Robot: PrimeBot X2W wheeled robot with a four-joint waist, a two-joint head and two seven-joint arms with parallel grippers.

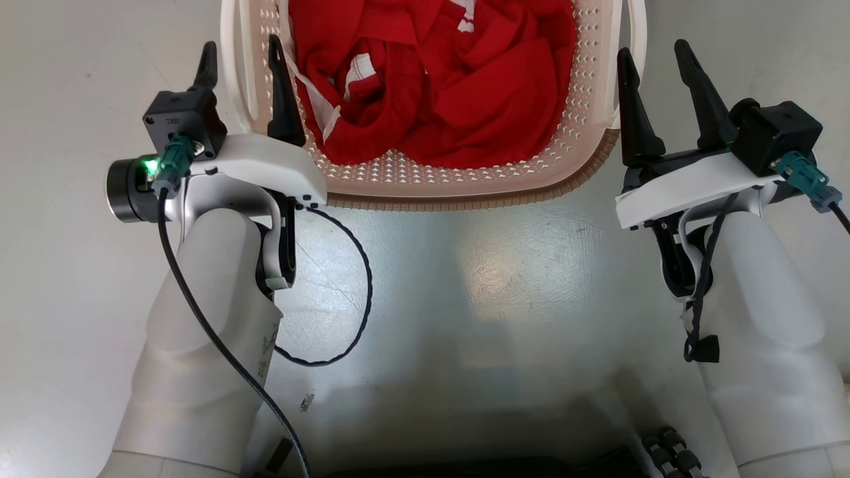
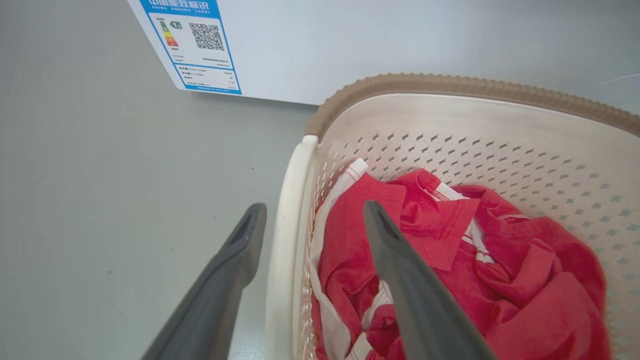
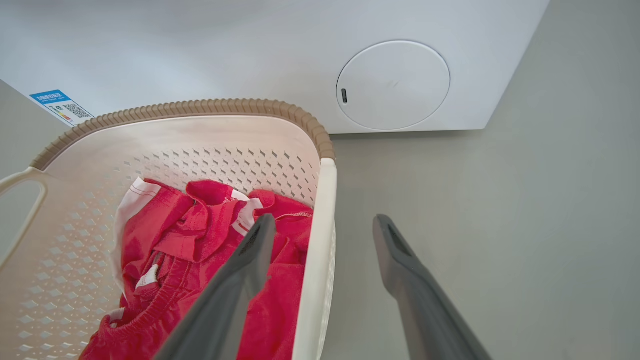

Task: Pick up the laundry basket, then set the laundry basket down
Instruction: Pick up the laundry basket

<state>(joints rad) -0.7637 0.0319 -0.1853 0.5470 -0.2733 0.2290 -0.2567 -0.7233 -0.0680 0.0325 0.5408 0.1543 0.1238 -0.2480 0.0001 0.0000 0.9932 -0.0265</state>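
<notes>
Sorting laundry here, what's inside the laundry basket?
Bunched red clothing with white trim lies inside the laundry basket. The heap covers much of its floor, so anything beneath cannot be seen.

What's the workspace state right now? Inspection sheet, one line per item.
Surface: grey glossy floor, faint scuffs.
Job's things: laundry basket on the floor, holding red clothes with white trim.
Clutter: nothing seen.
Hands: left hand open, straddling the basket's left handle, one finger inside and one outside; right hand open, straddling the right handle the same way. Neither is closed on it.
Cables: loop cable hangs slack off the left wrist; right cable dangles along the right wrist.
Surroundings: white washing machine just beyond the basket, with energy label and round cover.
</notes>
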